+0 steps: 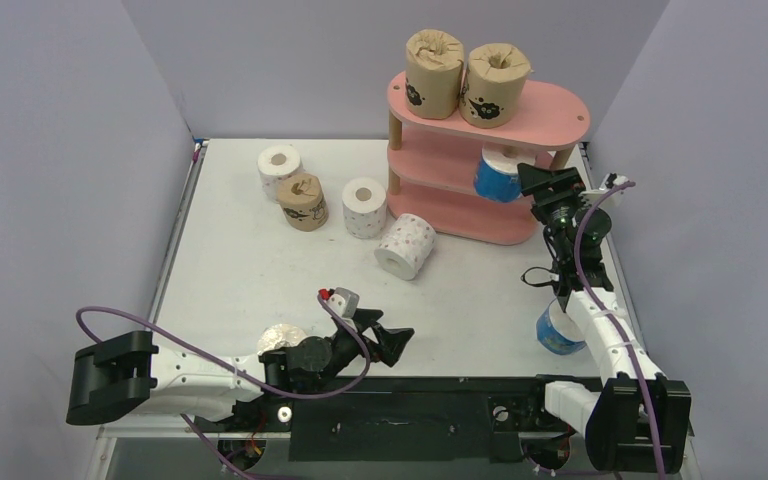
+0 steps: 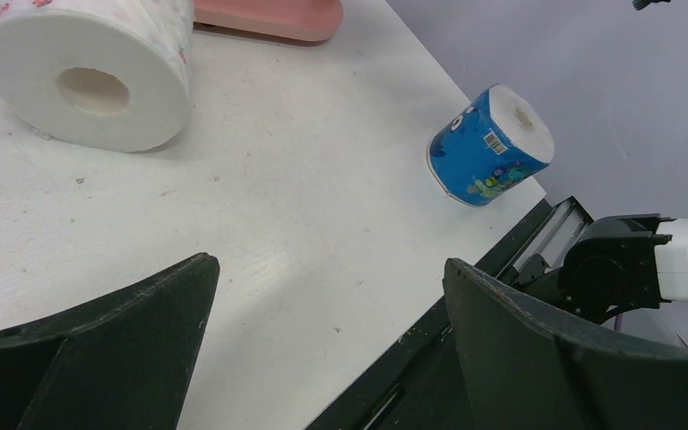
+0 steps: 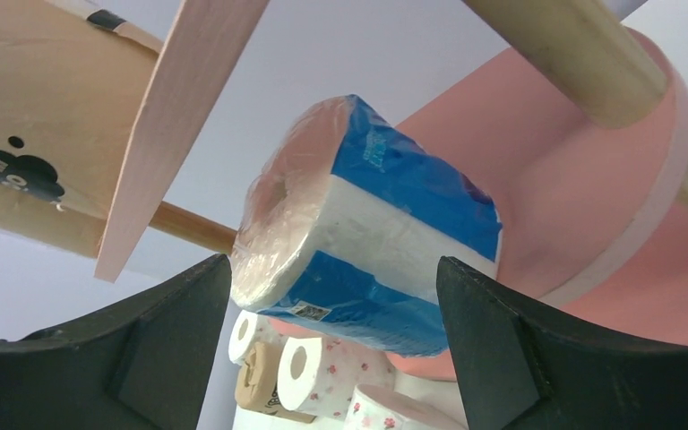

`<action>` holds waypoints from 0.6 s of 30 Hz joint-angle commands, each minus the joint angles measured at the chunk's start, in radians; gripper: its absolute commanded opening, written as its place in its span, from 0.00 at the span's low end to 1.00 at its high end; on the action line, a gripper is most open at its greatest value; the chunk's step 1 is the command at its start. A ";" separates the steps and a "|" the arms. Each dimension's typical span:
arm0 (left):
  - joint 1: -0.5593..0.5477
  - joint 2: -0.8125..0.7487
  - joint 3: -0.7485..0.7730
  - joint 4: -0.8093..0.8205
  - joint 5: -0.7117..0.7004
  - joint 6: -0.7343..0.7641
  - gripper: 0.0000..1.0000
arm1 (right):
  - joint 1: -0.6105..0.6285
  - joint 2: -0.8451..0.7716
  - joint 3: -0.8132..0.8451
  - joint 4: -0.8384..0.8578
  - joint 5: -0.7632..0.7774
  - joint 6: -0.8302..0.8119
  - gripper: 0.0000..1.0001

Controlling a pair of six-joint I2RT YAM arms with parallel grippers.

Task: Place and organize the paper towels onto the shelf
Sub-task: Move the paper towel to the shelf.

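Observation:
The pink shelf (image 1: 545, 118) stands at the back right with two brown rolls (image 1: 434, 60) (image 1: 495, 84) on its top board. My right gripper (image 1: 527, 182) is open at the middle board, its jaws just short of a blue roll (image 1: 498, 176) that rests there; in the right wrist view the blue roll (image 3: 385, 224) lies just ahead of the gripper (image 3: 331, 300). A second blue roll (image 1: 557, 332) stands on the table by the right arm and shows in the left wrist view (image 2: 491, 145). My left gripper (image 1: 397, 340) is open and empty above the table's near edge (image 2: 331, 296).
On the table left of the shelf are a brown roll (image 1: 302, 201), an upright plain white roll, an upright white roll with pink dots (image 1: 279, 168) (image 1: 364, 207) and one lying on its side (image 1: 406, 246). A pale roll (image 1: 280, 338) is partly hidden by the left arm. Purple walls enclose the table.

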 commanded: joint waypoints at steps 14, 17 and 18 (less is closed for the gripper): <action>-0.004 0.005 -0.008 0.038 -0.029 -0.006 0.96 | -0.015 0.098 0.102 0.004 0.080 0.046 0.84; -0.004 0.007 -0.008 0.040 -0.030 -0.007 0.96 | -0.014 0.115 0.122 0.001 0.080 0.048 0.84; -0.004 0.011 -0.007 0.040 -0.031 -0.007 0.96 | -0.014 0.124 0.128 0.002 0.079 0.050 0.84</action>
